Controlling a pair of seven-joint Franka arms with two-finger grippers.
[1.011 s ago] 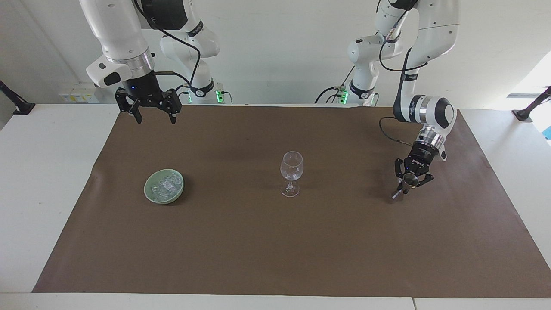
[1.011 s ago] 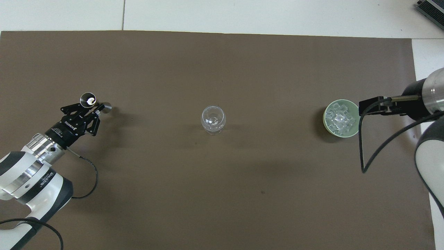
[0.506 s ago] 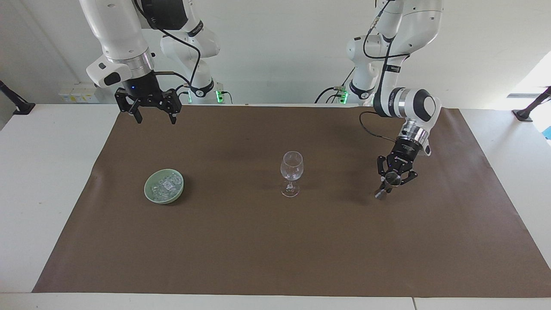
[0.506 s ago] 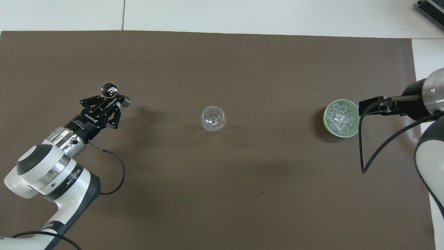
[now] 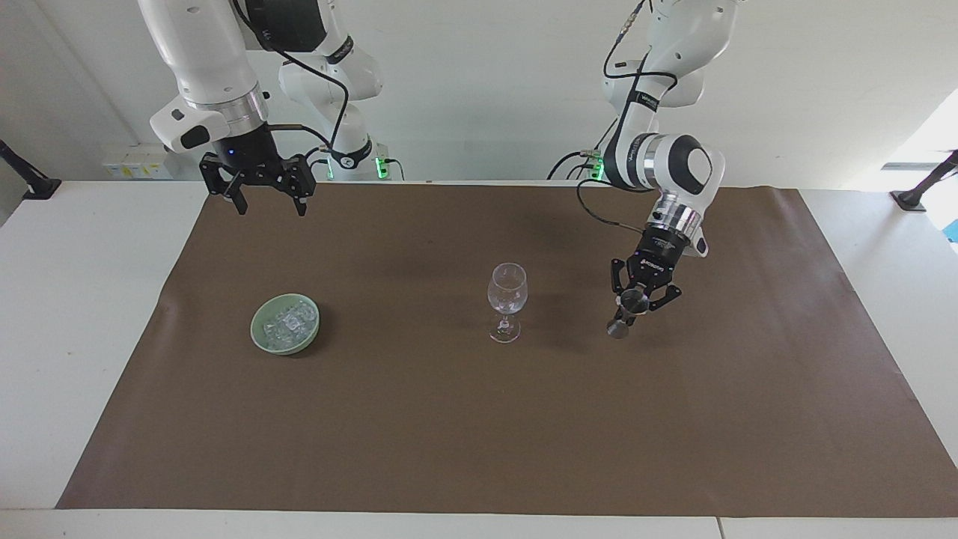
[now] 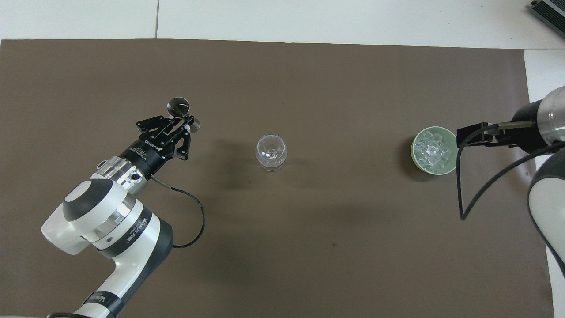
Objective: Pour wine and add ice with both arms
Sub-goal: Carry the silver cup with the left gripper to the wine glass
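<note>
A clear stemmed wine glass [image 5: 507, 299] [image 6: 270, 152] stands upright mid-mat. My left gripper [image 5: 635, 302] [image 6: 185, 128] hangs low over the mat beside the glass, toward the left arm's end, shut on a small metal jigger [image 5: 625, 314] [image 6: 178, 106] that it holds tilted. No wine shows. Ice [image 5: 288, 320] [image 6: 435, 150] fills a pale green bowl [image 5: 258, 333] [image 6: 415, 152] toward the right arm's end. My right gripper [image 5: 271, 209] [image 6: 468, 134] waits open and empty, high over the mat near the bowl.
A brown mat [image 5: 479, 434] covers most of the white table [image 5: 75, 299]. Black clamp mounts [image 5: 26, 180] [image 5: 924, 187] sit at both table ends near the robots. The right arm's black cable [image 6: 461, 185] loops down beside the bowl.
My left arm has carried the jigger sideways over the mat toward the wine glass. The right arm, the glass and the bowl have not moved.
</note>
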